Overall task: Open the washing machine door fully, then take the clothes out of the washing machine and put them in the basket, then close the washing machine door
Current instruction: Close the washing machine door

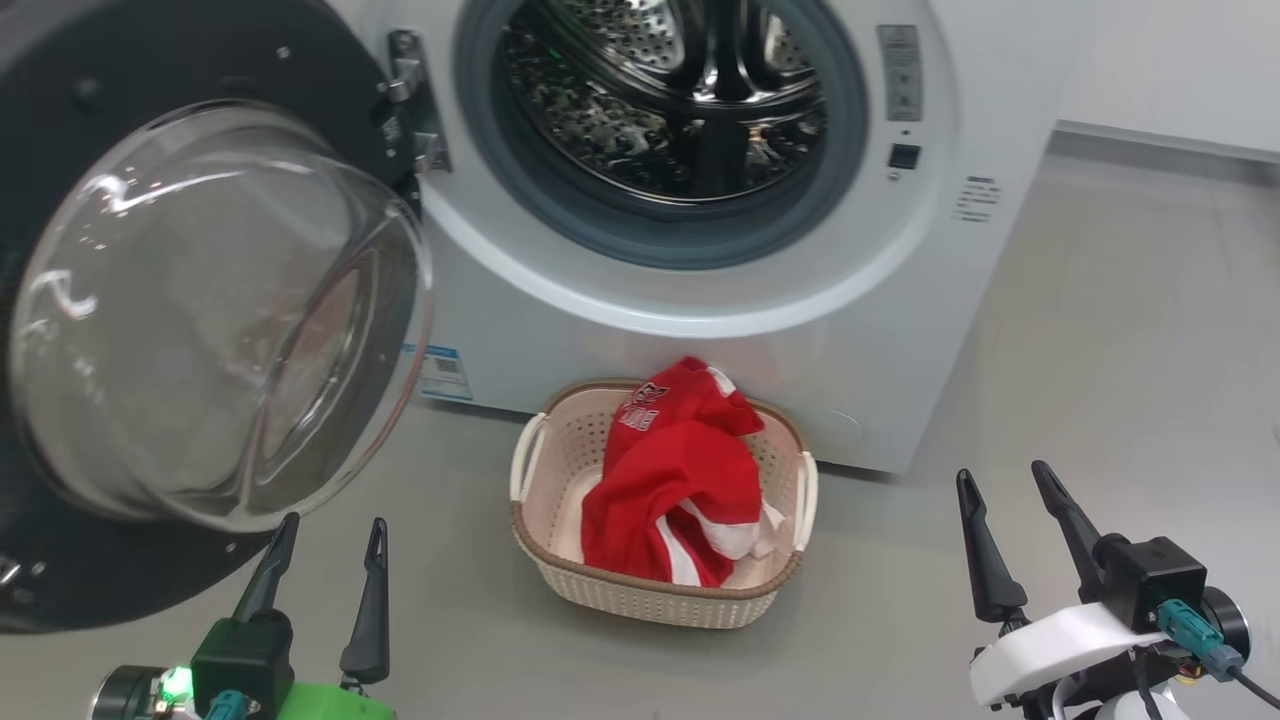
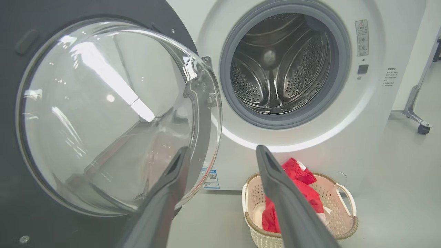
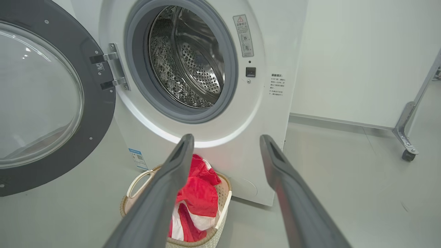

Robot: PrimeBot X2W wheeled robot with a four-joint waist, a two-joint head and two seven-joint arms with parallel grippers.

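Left gripper [image 1: 333,523], right gripper [image 1: 1002,472] — both hanging spread wide, empty.
I'm watching the washing machine door [image 1: 60,580] edge near the left — floor [image 1: 1100,350] stretching rightward.

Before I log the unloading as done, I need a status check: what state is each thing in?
washing machine door: swung wide open.
washing machine: open, nothing visible inside.
basket: upright on the floor, partly filled.
clothes: heaped in the basket.
left hand: open, empty.
right hand: open, empty.
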